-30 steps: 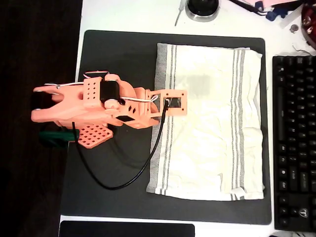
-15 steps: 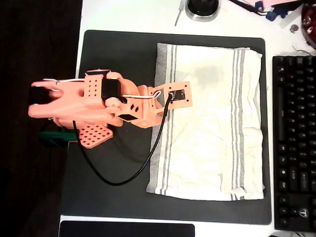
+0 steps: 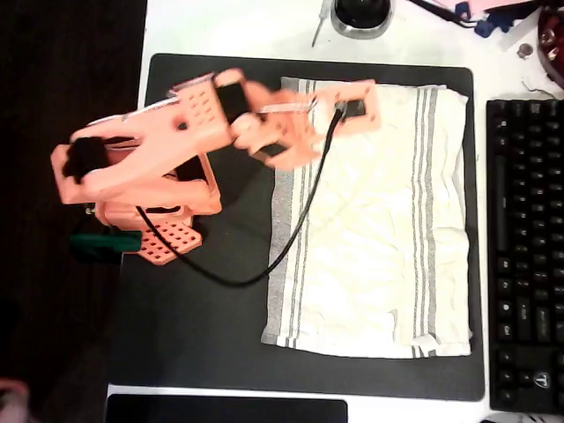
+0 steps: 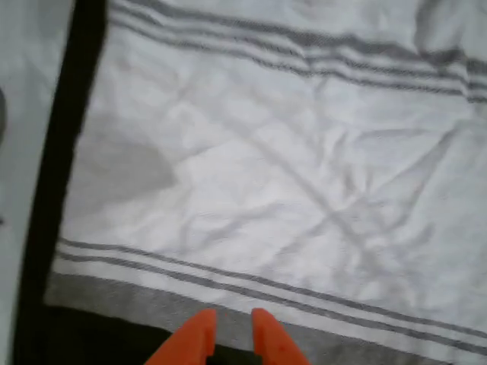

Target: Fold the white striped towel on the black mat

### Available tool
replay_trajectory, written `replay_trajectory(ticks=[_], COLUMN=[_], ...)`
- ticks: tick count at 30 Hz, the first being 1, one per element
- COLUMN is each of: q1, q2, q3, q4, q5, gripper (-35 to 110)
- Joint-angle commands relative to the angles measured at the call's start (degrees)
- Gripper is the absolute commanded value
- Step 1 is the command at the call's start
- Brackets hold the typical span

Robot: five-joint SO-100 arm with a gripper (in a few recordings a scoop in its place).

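Overhead view: the white striped towel [image 3: 379, 220] lies spread flat on the right half of the black mat [image 3: 203, 308], which rests on the desk [image 3: 238, 26]. The orange arm [image 3: 176, 150] reaches over the towel's upper left corner.

Wrist view: the end effector [image 4: 230, 325] hangs above the towel's [image 4: 289, 175] grey-striped edge, fingertips [image 4: 199, 328] nearly together, pinching nothing.

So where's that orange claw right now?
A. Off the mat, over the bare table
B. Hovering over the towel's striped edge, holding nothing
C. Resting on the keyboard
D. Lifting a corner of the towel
B: in the wrist view the gripper tips sit nearly together above the white striped towel, which lies flat, nothing between them.
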Motion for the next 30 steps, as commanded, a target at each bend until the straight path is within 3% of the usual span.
replay_trajectory(ticks=[1,14,30], q1=[-4.0,-14.3,-16.4], q2=[-11.2,-54.8,-84.6], q3=[-9.1,-54.1,-80.9], q4=[-0.2,10.5,15.9], q5=[3.4,17.2,22.7], gripper=[9,15,16])
